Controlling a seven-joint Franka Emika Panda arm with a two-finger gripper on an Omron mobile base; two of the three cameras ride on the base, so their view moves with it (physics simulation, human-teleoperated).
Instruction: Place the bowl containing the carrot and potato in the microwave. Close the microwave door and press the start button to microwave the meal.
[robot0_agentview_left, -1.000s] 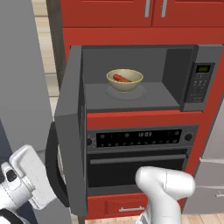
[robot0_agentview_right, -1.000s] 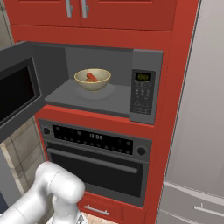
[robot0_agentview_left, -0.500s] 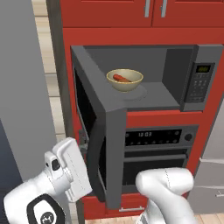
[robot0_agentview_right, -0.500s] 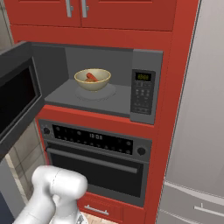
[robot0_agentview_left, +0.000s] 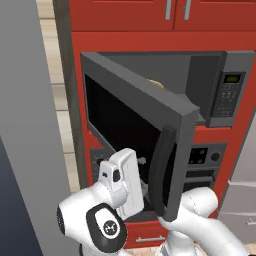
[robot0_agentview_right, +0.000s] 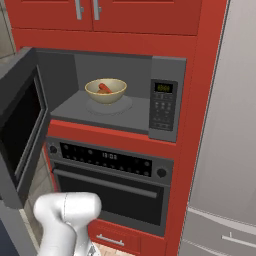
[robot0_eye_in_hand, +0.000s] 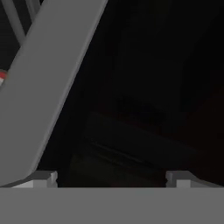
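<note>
The olive-yellow bowl sits on the microwave floor with the orange-red carrot inside it; the potato is hidden in the bowl. In the left base view only the bowl's rim peeks over the microwave door. The door stands half swung in, its dark bar handle toward me. My gripper is open and empty, pressed close against the door's outer face. In the hand view the fingertips stand wide apart before the door's grey frame and dark glass.
The keypad with green display is on the microwave's right. An oven with a bar handle sits below it. Red cabinets are above, a grey fridge to the right, and a grey wall panel to the left.
The microwave door has swung from wide open to about half shut. My hand has risen and moved right along with the door's outer face.
</note>
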